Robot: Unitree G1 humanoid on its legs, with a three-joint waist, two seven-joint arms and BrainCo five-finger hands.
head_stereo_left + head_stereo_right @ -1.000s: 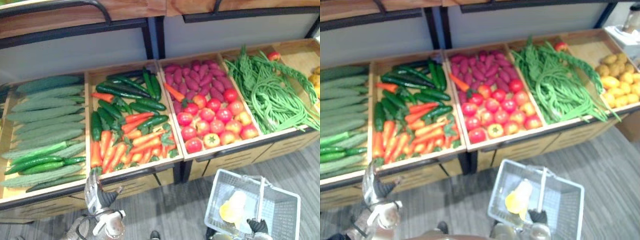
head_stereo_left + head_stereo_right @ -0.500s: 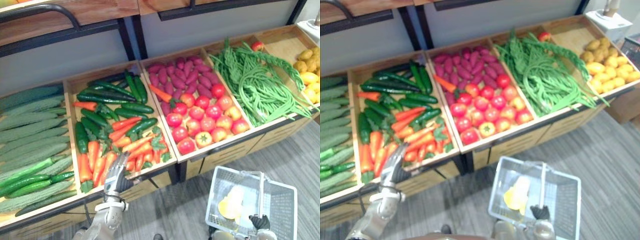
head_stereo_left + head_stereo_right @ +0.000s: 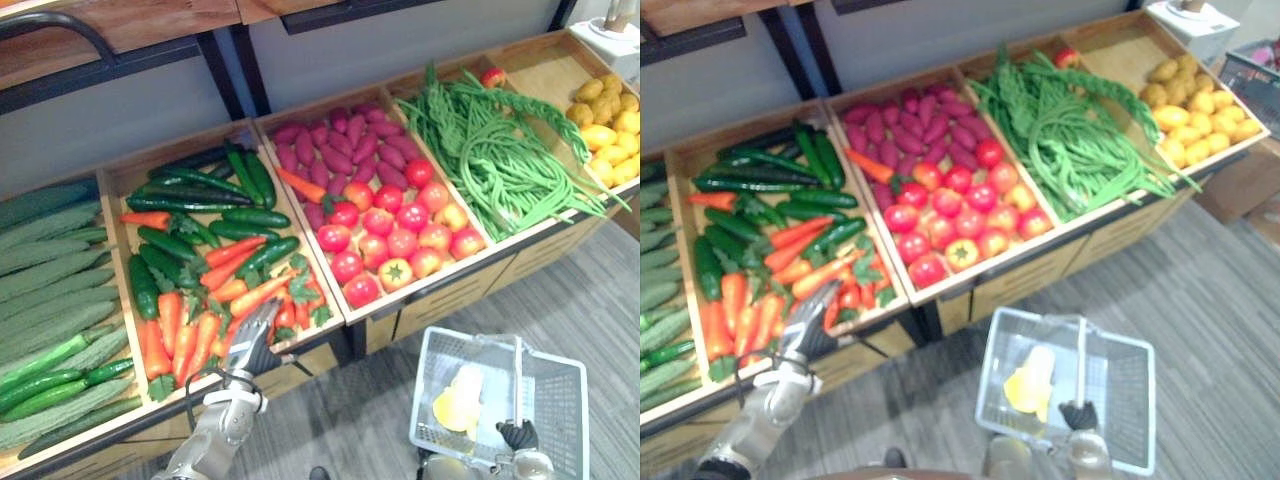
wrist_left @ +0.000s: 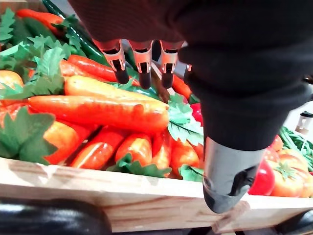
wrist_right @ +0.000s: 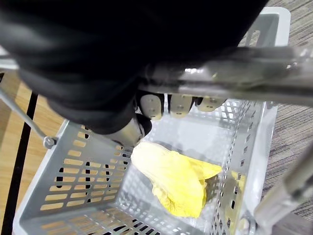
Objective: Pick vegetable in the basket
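Carrots (image 4: 98,110) now sit right under the left hand (image 3: 250,338), which has come up over the crate's (image 4: 146,200) front edge, fingers straight and empty, while the right hand (image 3: 1077,415) stays curled round the handle (image 5: 254,81) of the basket (image 5: 73,196), a yellow vegetable (image 5: 171,178) lying inside.

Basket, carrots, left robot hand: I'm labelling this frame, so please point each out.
basket (image 3: 428,392): left eye view, on its left mesh wall.
carrots (image 4: 102,111): left wrist view, middle of the largest one.
left robot hand (image 3: 248,345): left eye view, middle of the hand.
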